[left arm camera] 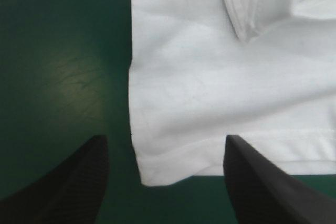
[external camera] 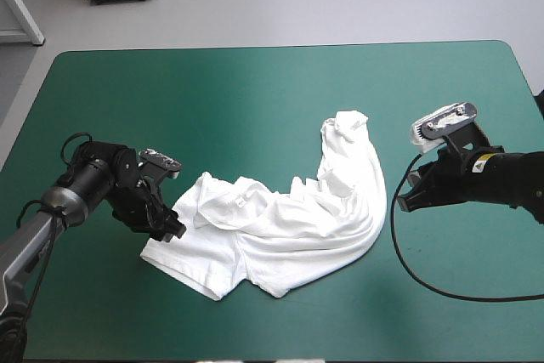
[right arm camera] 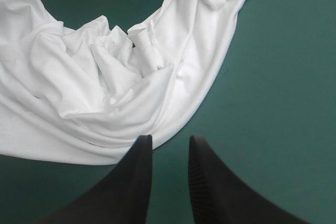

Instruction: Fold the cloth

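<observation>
The white T-shirt [external camera: 280,223] lies crumpled on the teal-green cover in a curved band, running from the near left up to a bunched end [external camera: 347,125] at the middle right. My left gripper [external camera: 172,231] is low at the shirt's left edge. In its wrist view the left gripper [left arm camera: 165,140] is open wide, and a hemmed corner of the T-shirt [left arm camera: 210,103] lies between and ahead of its fingers. My right gripper [external camera: 402,203] hovers just right of the band. Seen from its wrist, the right gripper [right arm camera: 169,139] is open by a narrow gap over bare cover, the T-shirt's [right arm camera: 105,87] curved edge just ahead.
Bare teal-green cover [external camera: 255,91] surrounds the shirt, widest toward the far edge. The table's near edge [external camera: 280,358] is a short way in front of the shirt.
</observation>
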{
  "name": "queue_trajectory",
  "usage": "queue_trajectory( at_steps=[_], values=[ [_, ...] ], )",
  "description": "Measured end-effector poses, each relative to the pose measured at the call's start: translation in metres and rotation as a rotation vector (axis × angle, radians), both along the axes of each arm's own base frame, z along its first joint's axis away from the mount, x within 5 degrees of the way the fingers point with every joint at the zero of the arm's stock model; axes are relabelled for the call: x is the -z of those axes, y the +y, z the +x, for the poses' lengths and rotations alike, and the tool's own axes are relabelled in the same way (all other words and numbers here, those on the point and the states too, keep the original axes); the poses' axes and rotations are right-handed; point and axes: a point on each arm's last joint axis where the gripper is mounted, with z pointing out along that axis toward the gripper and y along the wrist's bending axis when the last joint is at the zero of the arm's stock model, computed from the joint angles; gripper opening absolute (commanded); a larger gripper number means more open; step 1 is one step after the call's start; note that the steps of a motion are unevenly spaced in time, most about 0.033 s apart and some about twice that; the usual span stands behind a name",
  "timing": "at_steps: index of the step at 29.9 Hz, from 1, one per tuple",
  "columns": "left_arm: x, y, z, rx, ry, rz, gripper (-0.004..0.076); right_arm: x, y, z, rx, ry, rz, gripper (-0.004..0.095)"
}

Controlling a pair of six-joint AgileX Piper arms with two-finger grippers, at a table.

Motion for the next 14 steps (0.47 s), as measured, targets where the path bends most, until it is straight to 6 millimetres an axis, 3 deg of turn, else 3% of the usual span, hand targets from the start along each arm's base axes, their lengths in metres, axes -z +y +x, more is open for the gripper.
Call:
queue_trajectory(
  at_steps=[10,14],
  values=[
    [0.033,-0.004,0.016,0.003,0.09,0.02,0.0457,0.0,0.0,0.0,0.003,0.001,0.002,0.0239],
    [0.042,-0.006,0.021,-0.003,0.105,0.012,0.0355,0.0,0.0,0.0,0.003,0.001,0.002,0.0239]
  ],
)
